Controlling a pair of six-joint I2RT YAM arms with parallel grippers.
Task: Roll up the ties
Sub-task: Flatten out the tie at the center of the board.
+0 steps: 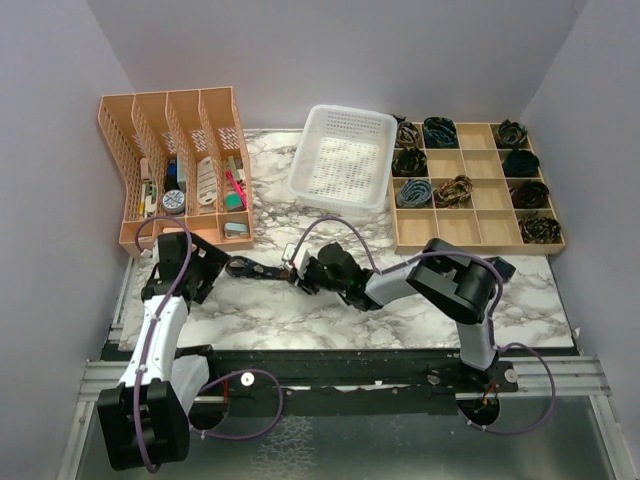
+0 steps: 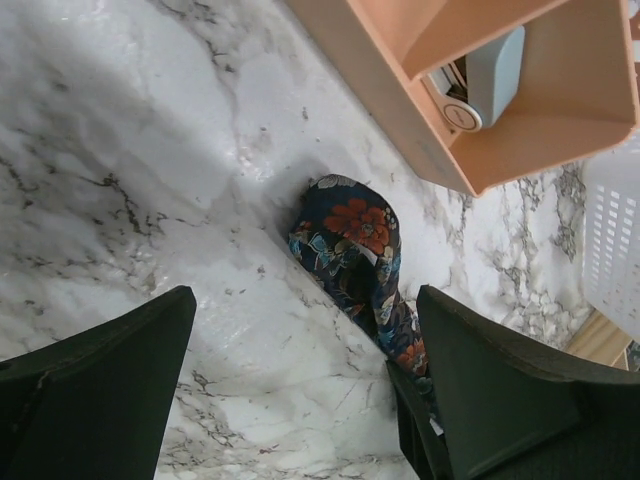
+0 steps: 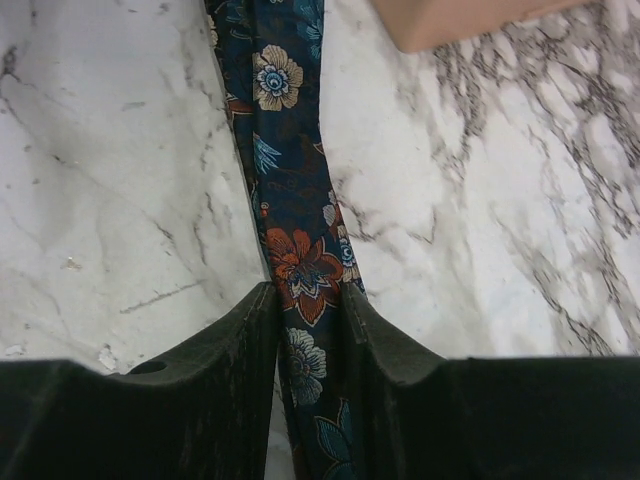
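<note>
One tie [image 1: 255,268], dark navy with red, blue and white flowers, lies stretched on the marble table between my two grippers. My right gripper [image 1: 303,275] is part open around it; in the right wrist view the tie [image 3: 290,150] runs away from the fingers [image 3: 308,300]. My left gripper [image 1: 215,265] is open over the tie's other end. In the left wrist view that end [image 2: 350,245] is folded over on itself and lies beside the right finger [image 2: 490,380], with the gripper [image 2: 305,300] wide open and empty.
A peach desk organizer [image 1: 180,160] stands at the back left, its corner close to the tie [image 2: 520,120]. A white basket [image 1: 345,155] sits at the back middle. A wooden grid tray [image 1: 478,245] at the back right holds several rolled ties [image 1: 440,130].
</note>
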